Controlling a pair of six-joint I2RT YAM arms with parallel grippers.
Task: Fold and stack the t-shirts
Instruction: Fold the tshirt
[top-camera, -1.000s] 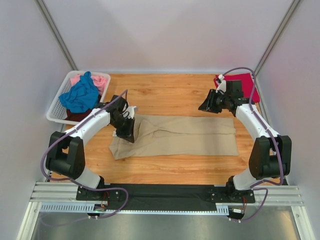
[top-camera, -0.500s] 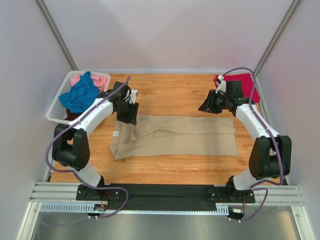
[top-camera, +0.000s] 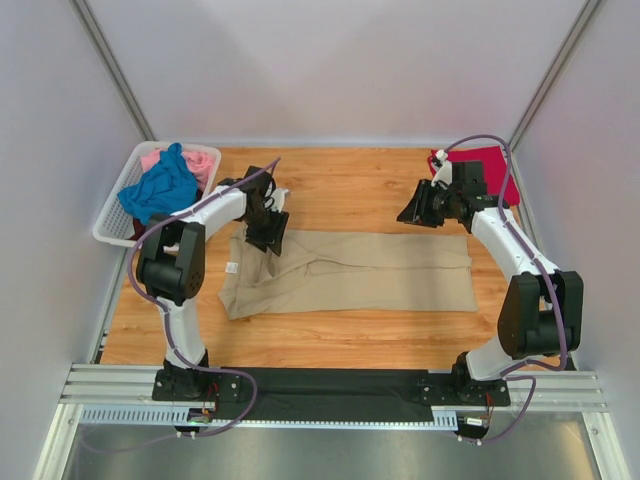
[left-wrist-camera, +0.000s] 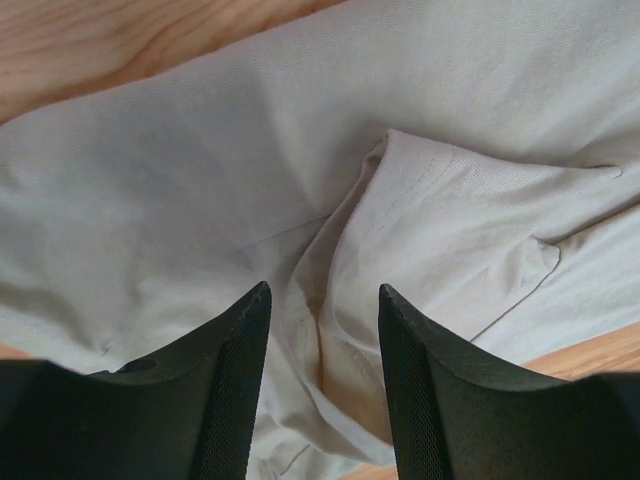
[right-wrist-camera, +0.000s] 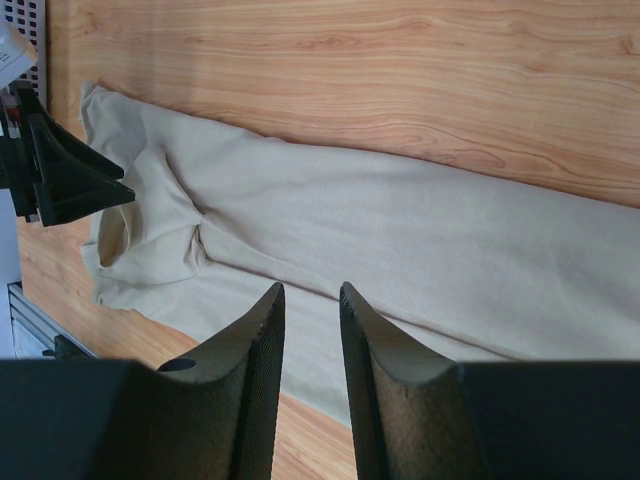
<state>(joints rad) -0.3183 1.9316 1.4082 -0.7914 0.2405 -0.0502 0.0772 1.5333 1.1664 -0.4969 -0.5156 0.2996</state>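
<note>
A pair of tan trousers lies stretched flat across the middle of the table, its left end rumpled and folded over (left-wrist-camera: 450, 230). My left gripper (top-camera: 268, 232) hovers over that left end, open, with only cloth below its fingertips (left-wrist-camera: 323, 290). My right gripper (top-camera: 415, 210) hangs above bare wood just beyond the trousers' far edge, open by a narrow gap and holding nothing (right-wrist-camera: 310, 287). The tan trousers cross the middle of the right wrist view. A crimson shirt (top-camera: 490, 165) lies folded at the back right corner. Blue (top-camera: 160, 190), pink (top-camera: 198, 160) and dark (top-camera: 150, 232) shirts lie in the basket.
A white lattice basket (top-camera: 112, 228) stands at the left edge of the table. White walls close in the table on three sides. Bare wood (top-camera: 340, 185) shows between the tan trousers and the back wall, and more along the near edge (top-camera: 330, 340).
My left gripper has opened and come down over the tan trousers' left end, moving away from me and slightly right. The right arm has stayed still.
</note>
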